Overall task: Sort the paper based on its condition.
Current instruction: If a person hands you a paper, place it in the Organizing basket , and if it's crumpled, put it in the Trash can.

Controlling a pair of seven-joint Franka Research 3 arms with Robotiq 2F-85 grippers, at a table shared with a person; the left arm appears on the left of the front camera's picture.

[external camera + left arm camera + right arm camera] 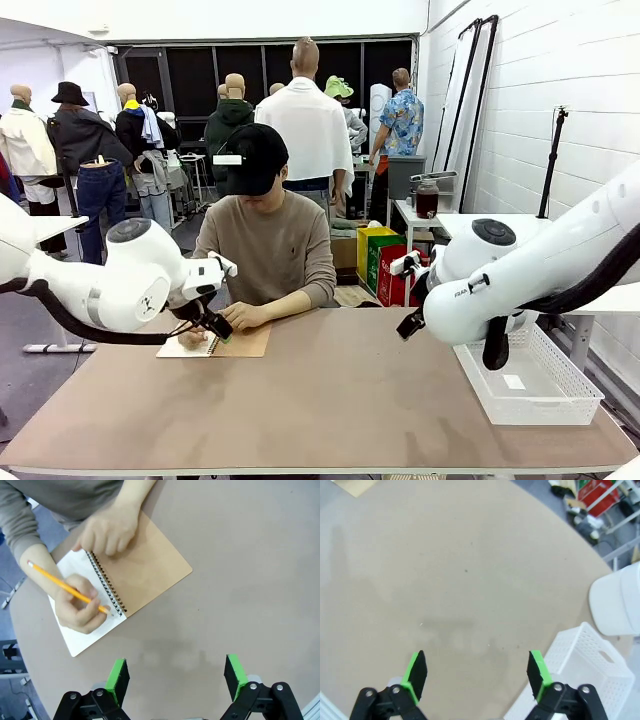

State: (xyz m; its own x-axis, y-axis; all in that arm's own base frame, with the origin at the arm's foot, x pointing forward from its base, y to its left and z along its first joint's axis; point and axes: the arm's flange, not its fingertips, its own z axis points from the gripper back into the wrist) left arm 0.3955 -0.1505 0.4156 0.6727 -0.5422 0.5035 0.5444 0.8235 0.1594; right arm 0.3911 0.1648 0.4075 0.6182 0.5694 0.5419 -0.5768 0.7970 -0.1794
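**Fig.: Waiting on a sheet, both grippers open and empty**

L gripper [175, 672]: my jaws stand wide with nothing held, hovering over bare table [240, 580] just beside the spiral notebook [150, 565]. R gripper [475, 672]: jaws equally wide and empty, well apart from the notebook, w/ the white mesh basket [570, 650] close by.

The paper [87, 637] is the white page lying open in the notebook, bound at the spiral. One of the person's hands [80, 607] writes on it w/ a yellow pencil [60, 582]. The other hand [107, 530] presses near the spiral.

Step in hand, as I judge it: hold off until a sheet is freed. To do it well:
- Keep L jaws clear of the notebook & both hands.
- No descent while the pencil is on the page.
- Once a sheet lies loose, read its condition before gripping.
- Thin, floppy stock, so come in low at an edge.
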